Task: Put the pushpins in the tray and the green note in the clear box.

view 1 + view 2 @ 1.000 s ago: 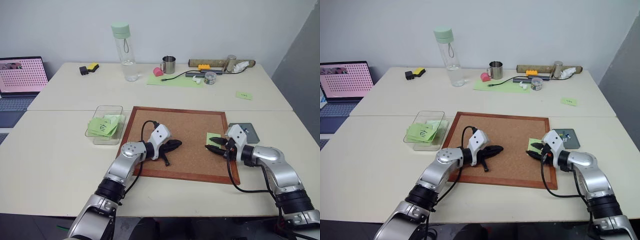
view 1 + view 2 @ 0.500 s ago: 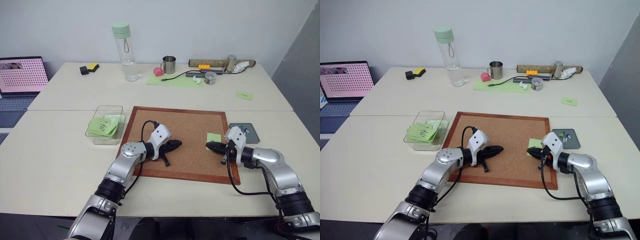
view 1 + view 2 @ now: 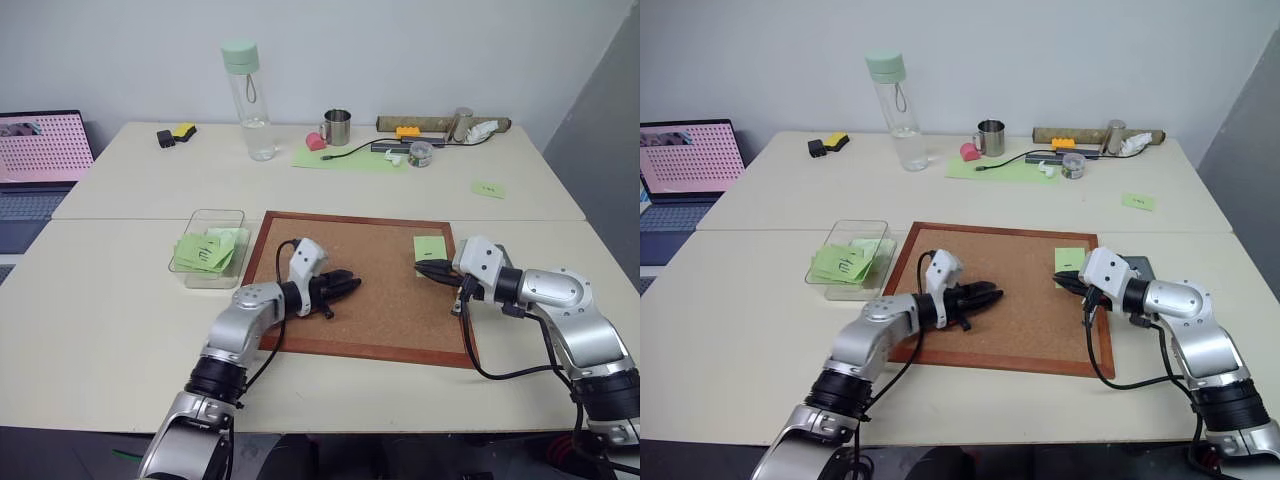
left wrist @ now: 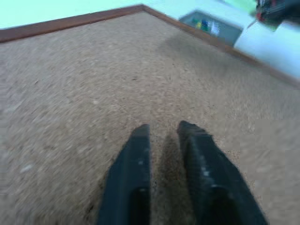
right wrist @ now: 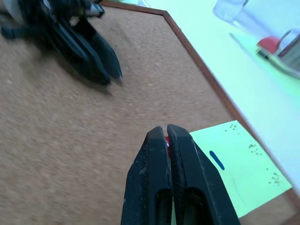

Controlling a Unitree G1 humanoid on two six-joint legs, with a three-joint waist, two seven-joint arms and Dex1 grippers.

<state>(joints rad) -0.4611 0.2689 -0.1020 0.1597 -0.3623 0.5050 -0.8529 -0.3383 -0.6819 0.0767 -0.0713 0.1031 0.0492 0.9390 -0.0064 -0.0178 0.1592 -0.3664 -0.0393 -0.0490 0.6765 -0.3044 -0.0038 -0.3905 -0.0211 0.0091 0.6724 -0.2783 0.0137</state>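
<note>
Ahead of me lies a corkboard point(image 3: 375, 280). Upper left I see a laptop point(image 3: 40, 150); top centre, a bottle point(image 3: 247, 100) and mug point(image 3: 338, 127).

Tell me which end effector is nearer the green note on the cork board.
The right. The right end effector hangs right at the green note, its tips at the note's near edge. The left end effector sits near the middle of the cork board, well apart from it.

Two cream tables point(image 3: 130, 330) pushed together, plain white wall point(image 3: 400, 50) behind, grey panel point(image 3: 600, 130) far right, even light.
</note>
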